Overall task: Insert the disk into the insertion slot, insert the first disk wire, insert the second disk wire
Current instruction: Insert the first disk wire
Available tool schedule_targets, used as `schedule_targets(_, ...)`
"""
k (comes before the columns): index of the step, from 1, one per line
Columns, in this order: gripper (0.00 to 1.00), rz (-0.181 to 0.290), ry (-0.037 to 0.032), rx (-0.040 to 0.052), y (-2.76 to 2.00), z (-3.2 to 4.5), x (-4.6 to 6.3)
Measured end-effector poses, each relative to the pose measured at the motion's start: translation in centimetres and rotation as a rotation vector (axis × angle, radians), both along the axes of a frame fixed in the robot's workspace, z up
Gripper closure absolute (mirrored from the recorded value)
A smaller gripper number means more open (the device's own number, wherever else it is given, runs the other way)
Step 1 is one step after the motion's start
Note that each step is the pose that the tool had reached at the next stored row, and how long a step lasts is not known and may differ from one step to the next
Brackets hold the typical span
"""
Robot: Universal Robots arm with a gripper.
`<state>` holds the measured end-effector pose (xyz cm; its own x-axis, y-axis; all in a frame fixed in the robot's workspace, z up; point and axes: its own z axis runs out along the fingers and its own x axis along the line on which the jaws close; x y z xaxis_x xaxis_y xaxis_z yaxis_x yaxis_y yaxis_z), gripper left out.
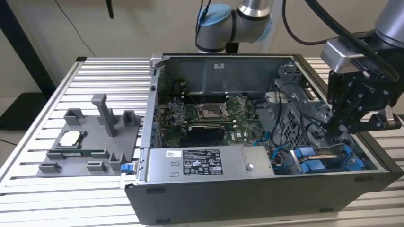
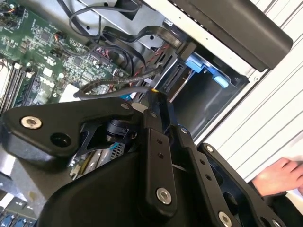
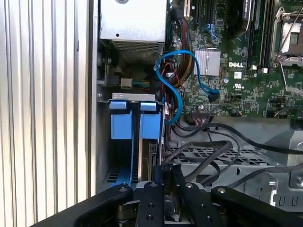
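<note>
Exterior view raised, looking down into dark grey metal computer case, both wrist views close behind black gripper, sharing green circuit board beyond it

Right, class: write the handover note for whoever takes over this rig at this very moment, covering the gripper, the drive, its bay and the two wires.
Gripper: about level with the computer case's top rim, beside the drive bay.
Drive: appears seated in the bay, in its blue frame.
Wires: black cables run right by the gripper; a blue cable loops beside the bay.
Done: drive insertion, it seems.
Left: no wire can be seen plugged into the drive, so treat both as open.
Note: a person's hand is over the table beside the case.
</note>
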<state>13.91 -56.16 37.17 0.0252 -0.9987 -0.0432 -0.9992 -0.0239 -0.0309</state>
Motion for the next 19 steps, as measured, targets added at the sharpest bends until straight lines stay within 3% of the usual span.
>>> schedule_targets(10,0.81,0.000,0.0000,-0.0232,-0.04,-0.60,0.26)
schedule_targets(19,0.81,0.000,0.0000,-0.0255,-0.03,-0.70,0.36)
